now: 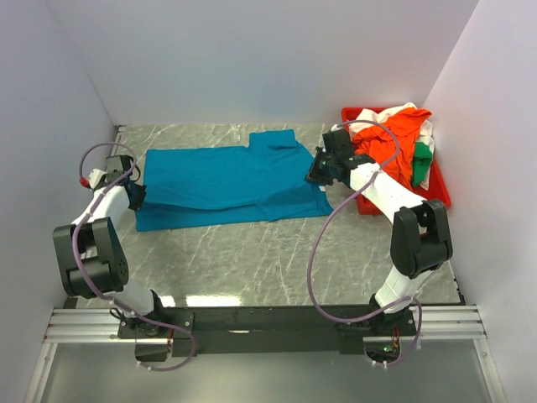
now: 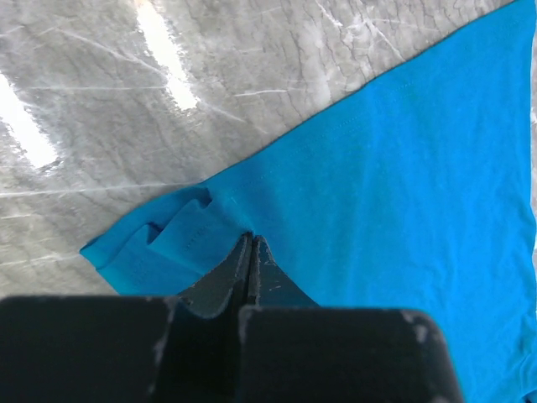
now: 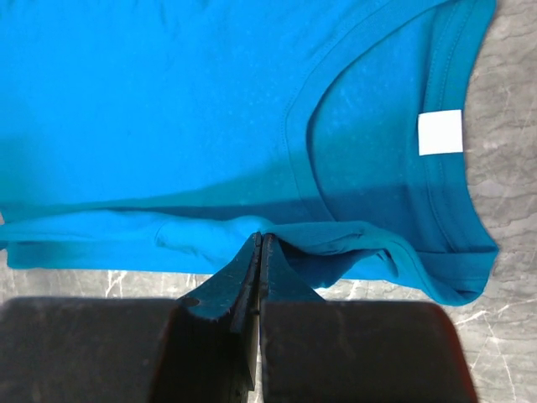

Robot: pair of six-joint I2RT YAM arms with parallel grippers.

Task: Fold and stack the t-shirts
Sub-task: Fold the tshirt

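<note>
I see left hand [image 2: 251, 241] clenched on teal t-shirt [image 1: 226, 180] hem corner; right hand [image 3: 260, 241] pinching its neck-side edge; shirt spread on bench [image 1: 252, 260]

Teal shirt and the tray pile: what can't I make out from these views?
- Top view: the right gripper hides the collar end of the teal t-shirt; the left gripper covers its other corner.
- Top view: in the red tray, orange shirt, white cloth and green cloth bunch together; count unclear, and the right arm covers part.
- Wrist views: how many layers the shut jaws pinch; gripper bodies hide the near hem.
</note>
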